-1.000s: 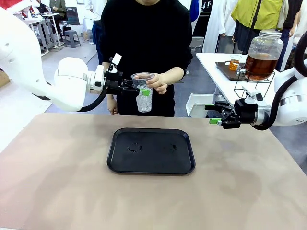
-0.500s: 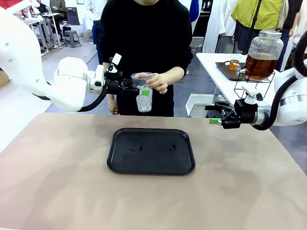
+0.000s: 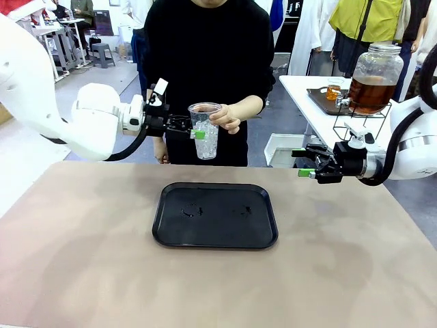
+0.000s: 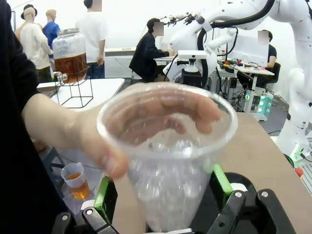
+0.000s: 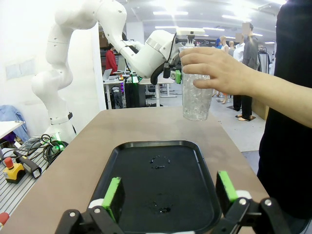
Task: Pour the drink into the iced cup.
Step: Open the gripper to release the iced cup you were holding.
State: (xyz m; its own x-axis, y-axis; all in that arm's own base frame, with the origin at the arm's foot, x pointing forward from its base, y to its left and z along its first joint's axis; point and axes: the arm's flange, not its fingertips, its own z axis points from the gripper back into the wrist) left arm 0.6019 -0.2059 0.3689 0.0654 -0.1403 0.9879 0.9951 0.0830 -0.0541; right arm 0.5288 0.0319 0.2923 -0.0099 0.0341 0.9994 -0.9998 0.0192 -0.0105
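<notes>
A clear plastic iced cup point(image 3: 204, 131) was held up by the person's hand point(image 3: 226, 118) above the far edge of the tabletop point(image 3: 82, 239), upper centre of the front view, while the left gripper point(image 3: 193, 128) was placed around its lower half. In the left wrist view the cup point(image 4: 168, 151) was seen between the green pads point(image 4: 105, 191), the jaws spread to either side of it; the pads were no longer gripping the wall. The handover step was judged to be in hand, with the cup already released by the left gripper. The drink point(image 3: 369, 92), amber in a glass dispenser jar point(image 3: 375, 75) on a wire stand, was seen at the upper right, well apart from the cup, on a white side table point(image 3: 307, 96). The right gripper point(image 3: 306, 162) was held at mid right with its jaws spread and nothing between them, over the black tray point(image 5: 161, 185) in the right wrist view. Next, the open left gripper would need to be drawn back, leaving the cup in the person's hand.
</notes>
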